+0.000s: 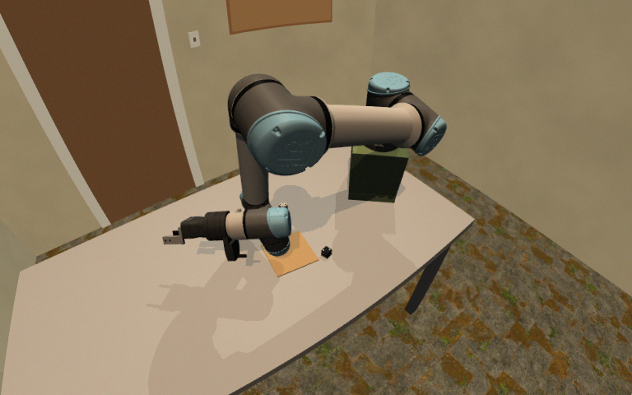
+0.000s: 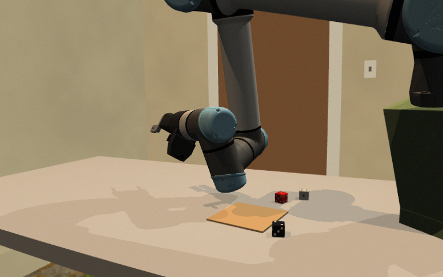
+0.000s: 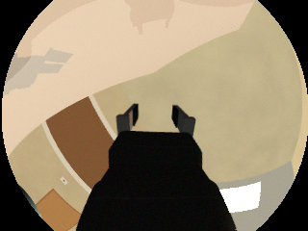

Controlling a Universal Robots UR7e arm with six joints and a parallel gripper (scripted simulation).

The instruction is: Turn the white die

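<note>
The white die (image 2: pixel 304 194) lies on the table behind the orange mat (image 2: pixel 247 216), off the mat, and its near side face shows one pip. It also shows in the top view (image 1: pixel 282 204), just behind the arm's wrist joint. The mat (image 1: pixel 290 256) lies flat and nothing is on it. My gripper (image 1: pixel 167 238) is open and empty. It is held level above the table and points away from the mat and the dice. It shows in the exterior view (image 2: pixel 155 127) and in the wrist view (image 3: pixel 156 117), where only table, wall and door are ahead.
A red die (image 2: pixel 281 197) lies on the table next to the white die, off the mat. A black die (image 2: pixel 278 228) (image 1: pixel 327 252) lies at the mat's near corner, off it. The arm's dark green pedestal (image 1: pixel 377 173) stands at the table's back.
</note>
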